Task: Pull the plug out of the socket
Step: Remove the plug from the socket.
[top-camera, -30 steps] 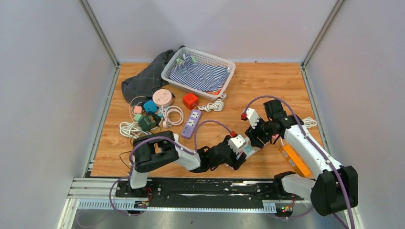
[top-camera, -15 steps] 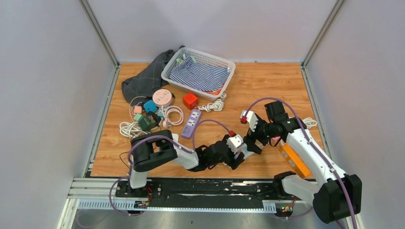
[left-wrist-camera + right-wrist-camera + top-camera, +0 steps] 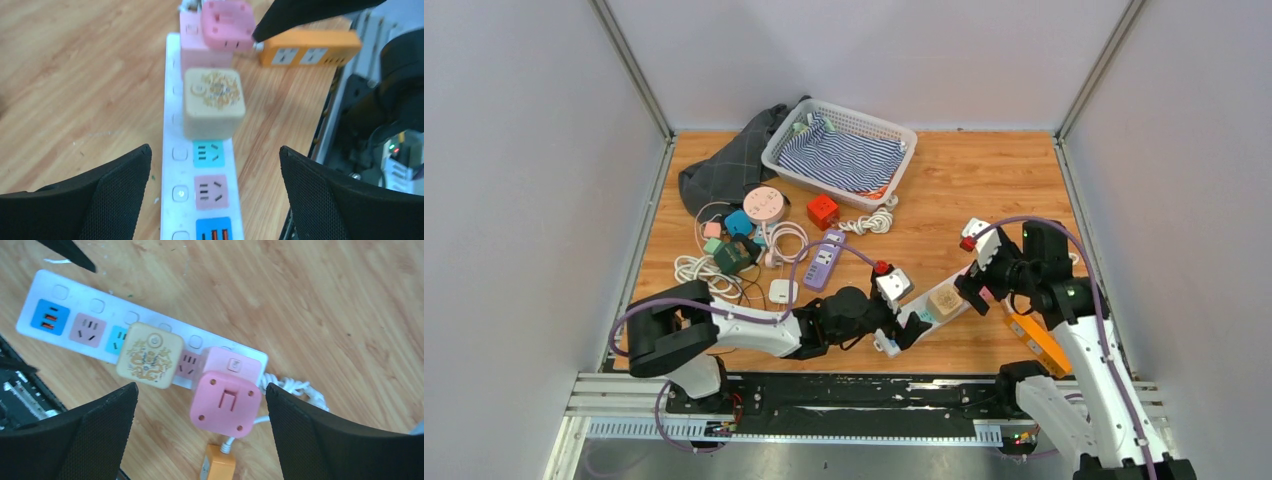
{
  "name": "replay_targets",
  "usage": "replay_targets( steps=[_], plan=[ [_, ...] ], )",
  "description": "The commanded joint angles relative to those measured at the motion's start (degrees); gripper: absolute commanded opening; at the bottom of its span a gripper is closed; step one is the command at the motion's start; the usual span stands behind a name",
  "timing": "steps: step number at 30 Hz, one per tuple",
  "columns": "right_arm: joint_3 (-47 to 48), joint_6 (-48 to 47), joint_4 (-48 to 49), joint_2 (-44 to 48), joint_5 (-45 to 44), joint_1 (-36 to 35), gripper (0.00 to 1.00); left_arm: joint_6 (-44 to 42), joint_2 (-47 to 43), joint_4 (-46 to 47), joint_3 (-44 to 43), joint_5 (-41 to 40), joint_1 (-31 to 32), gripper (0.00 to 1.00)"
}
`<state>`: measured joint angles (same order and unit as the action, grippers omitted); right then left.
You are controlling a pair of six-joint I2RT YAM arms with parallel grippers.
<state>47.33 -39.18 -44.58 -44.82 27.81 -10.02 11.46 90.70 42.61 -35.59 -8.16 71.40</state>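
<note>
A white power strip [image 3: 921, 314] lies on the wooden table near the front edge. A beige cube plug [image 3: 945, 300] with a gold pattern stands in one of its sockets [image 3: 214, 102] [image 3: 150, 355]. At the strip's far end sits a pink cube adapter [image 3: 226, 404] [image 3: 227, 24]. My left gripper [image 3: 215, 190] is open, its fingers above the strip's near end, touching nothing. The right gripper [image 3: 201, 390] is open above the pink cube and the beige plug, also holding nothing.
An orange power strip [image 3: 1042, 337] lies just right of the white one, its white cord running past the pink cube. Further back left are a purple strip [image 3: 824, 258], coiled cables, small adapters, a red cube [image 3: 823, 211] and a basket [image 3: 894, 127] with striped cloth.
Both grippers have opened and drawn back from the white strip, the left arm to the left, the right arm to the right. The beige plug now shows, still seated in the strip.
</note>
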Motion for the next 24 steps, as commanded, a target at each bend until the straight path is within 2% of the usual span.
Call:
replay_targets(
  steps=[1,3,6,8,11,13,17,24],
  plan=[
    [-3.23,4.35,4.04,1.86,-1.86,2.93,0.92,-2.86,-3.06,1.17,0.1,0.25,-0.03,1.0],
    [-2.03,5.59,3.56,0.89,-3.05,3.26,0.86,-3.92,-3.45,0.26,-0.11,0.48,-0.03,1.0],
    [-1.48,7.39,3.77,1.76,-3.22,4.42,0.87,-4.56,-4.32,-1.02,-0.58,2.41,-0.18,1.0],
    [-1.79,8.77,4.41,2.46,-3.21,5.74,0.89,-0.22,-5.15,-1.73,-0.77,3.43,-1.36,1.0],
    [-1.64,10.63,4.62,1.65,-4.41,7.76,0.89,8.05,-5.68,-4.84,-3.32,12.64,-4.87,1.0],
    [-1.67,11.29,5.04,0.59,-5.61,8.52,0.88,9.39,-5.77,-10.02,-6.27,15.22,-5.1,1.0],
    [-2.02,11.85,5.99,0.74,-6.94,9.31,0.88,4.09,-4.75,-21.45,-11.95,8.6,-2.65,1.0],
    [-2.51,12.69,7.4,0.57,-8.86,9.49,0.89,-6.23,2.93,-35.63,-23.89,-6.28,1.34,0.96]
  ],
)
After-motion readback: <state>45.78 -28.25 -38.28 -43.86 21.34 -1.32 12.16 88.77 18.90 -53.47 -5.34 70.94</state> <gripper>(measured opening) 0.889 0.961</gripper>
